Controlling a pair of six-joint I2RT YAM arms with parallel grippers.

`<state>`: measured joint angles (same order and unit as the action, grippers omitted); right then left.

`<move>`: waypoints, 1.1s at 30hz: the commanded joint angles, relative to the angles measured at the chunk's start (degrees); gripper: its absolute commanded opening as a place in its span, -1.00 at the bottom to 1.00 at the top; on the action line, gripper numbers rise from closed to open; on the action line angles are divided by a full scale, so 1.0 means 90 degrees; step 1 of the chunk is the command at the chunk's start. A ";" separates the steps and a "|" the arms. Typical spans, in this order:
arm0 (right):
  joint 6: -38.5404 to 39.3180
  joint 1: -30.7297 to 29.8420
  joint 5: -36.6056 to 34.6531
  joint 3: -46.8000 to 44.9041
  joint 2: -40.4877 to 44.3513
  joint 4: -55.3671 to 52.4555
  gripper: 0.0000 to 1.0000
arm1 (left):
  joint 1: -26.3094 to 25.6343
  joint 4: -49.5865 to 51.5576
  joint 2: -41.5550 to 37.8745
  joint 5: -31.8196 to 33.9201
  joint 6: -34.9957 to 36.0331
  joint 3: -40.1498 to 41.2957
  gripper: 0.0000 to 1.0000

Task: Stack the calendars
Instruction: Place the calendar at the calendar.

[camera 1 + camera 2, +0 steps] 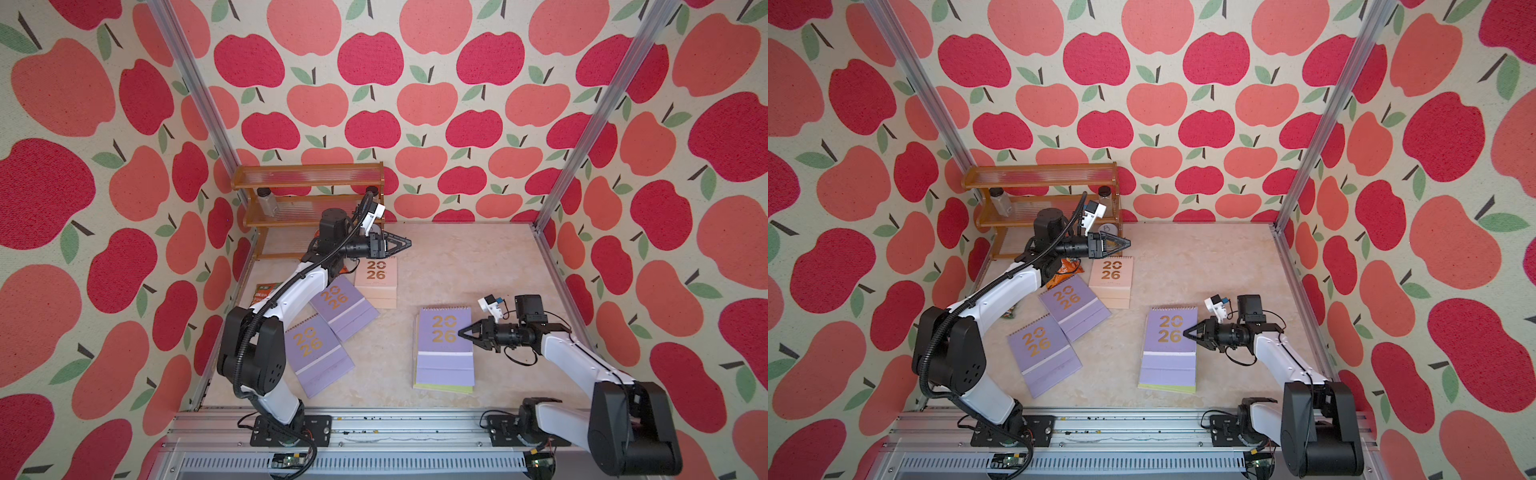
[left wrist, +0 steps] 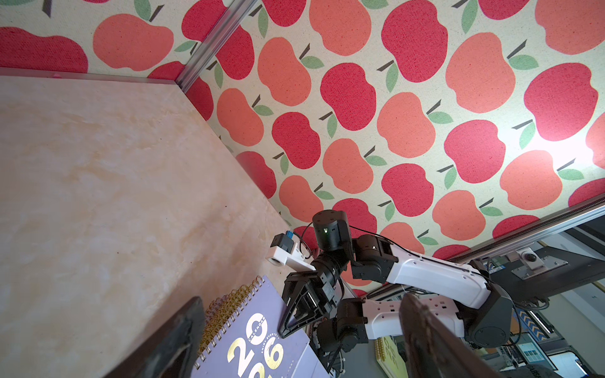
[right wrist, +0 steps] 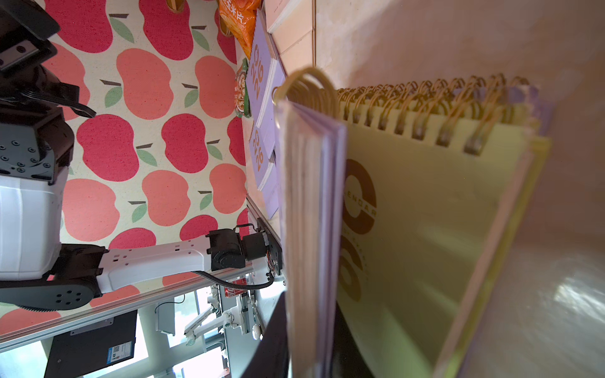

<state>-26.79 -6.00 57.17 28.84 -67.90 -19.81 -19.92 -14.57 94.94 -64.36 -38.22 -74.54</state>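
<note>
Atop stack | right fingers pinch lilac calendar (edge) | left fingers wide

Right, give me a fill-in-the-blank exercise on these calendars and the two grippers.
1. The right gripper holds the edge of a lilac spiral-bound calendar; the spiral-bound calendar beneath it is coloured ___.
2. The left gripper has its jaws ___.
3. The pale pink rectangular calendar shows gold numerals reading ___.
Missing words: yellow-green; open; 2026.
</note>
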 commanded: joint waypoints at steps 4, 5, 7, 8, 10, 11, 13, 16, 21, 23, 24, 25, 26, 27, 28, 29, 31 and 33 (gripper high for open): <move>0.0217 -0.0056 -0.0340 -0.0016 -0.0014 -0.0411 -0.35 | -0.0023 -0.0169 0.0093 -0.0017 -0.0037 -0.0008 0.82; 0.0236 -0.0056 -0.0374 0.0012 -0.0014 -0.0448 -0.27 | -0.0023 -0.0169 0.0102 -0.0017 -0.0031 -0.0004 0.83; 0.0288 -0.0066 -0.0436 0.0047 -0.0005 -0.0544 -0.12 | -0.0023 -0.0169 0.0088 -0.0018 -0.0032 -0.0008 0.83; 0.0317 -0.0075 -0.0451 0.0074 -0.0004 -0.0588 -0.05 | -0.0023 -0.0169 0.0102 -0.0017 -0.0034 -0.0008 0.83; 0.0373 -0.0091 -0.0518 0.0111 0.0010 -0.0687 0.04 | -0.0023 -0.0168 0.0096 -0.0017 -0.0033 -0.0008 0.83; 0.0402 -0.0095 -0.0576 0.0133 0.0027 -0.0734 0.07 | -0.0023 -0.0161 0.0089 -0.0017 -0.0034 -0.0008 0.83; 0.0436 -0.0100 -0.0714 0.0162 0.0076 -0.0834 0.10 | -0.0023 -0.0164 0.0083 -0.0017 -0.0031 -0.0008 0.83; 0.0497 -0.0121 -0.1039 0.0246 0.0174 -0.1085 0.11 | -0.0023 -0.0149 0.0081 -0.0017 -0.0031 -0.0018 0.83; 0.0731 -0.0154 -0.2203 0.0505 0.0353 -0.1801 0.18 | -0.0013 -0.0129 0.0104 -0.0007 -0.0006 -0.0028 0.83; 0.0745 -0.0164 -0.2552 0.0536 0.0395 -0.1922 0.20 | -0.0013 -0.0126 0.0108 -0.0007 -0.0007 -0.0035 0.84; 0.0722 -0.0164 -0.2681 0.0536 0.0420 -0.1945 0.21 | -0.0013 -0.0121 0.0116 -0.0007 -0.0004 -0.0032 0.84; 0.0702 -0.0171 -0.2783 0.0550 0.0434 -0.1963 0.22 | -0.0013 -0.0104 0.0110 -0.0007 0.0001 -0.0035 0.83; 0.0660 -0.0187 -0.2900 0.0569 0.0459 -0.1980 0.23 | -0.0013 -0.0088 0.0099 -0.0007 0.0011 -0.0038 0.83; 0.0613 -0.0194 -0.3007 0.0594 0.0504 -0.1988 0.24 | -0.0008 -0.0044 0.0093 -0.0007 0.0046 -0.0043 0.83; 0.0565 -0.0203 -0.3110 0.0611 0.0552 -0.1984 0.24 | -0.0003 0.0001 0.0090 0.0002 0.0080 -0.0047 0.84; 0.0531 -0.0203 -0.3210 0.0646 0.0615 -0.1977 0.25 | 0.0006 0.0041 0.0084 0.0012 0.0112 -0.0048 0.84; 0.0488 -0.0212 -0.3416 0.0705 0.0749 -0.1948 0.25 | 0.0031 0.0103 0.0071 0.0007 0.0130 -0.0057 0.84; 0.0486 -0.0212 -0.3621 0.0800 0.0861 -0.1882 0.26 | 0.0074 0.0156 0.0031 -0.0007 0.0154 -0.0057 0.83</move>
<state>-22.13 -7.51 29.63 33.63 -62.02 -35.75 -19.84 -14.02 94.94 -64.36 -37.95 -74.54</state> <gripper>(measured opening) 0.628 0.917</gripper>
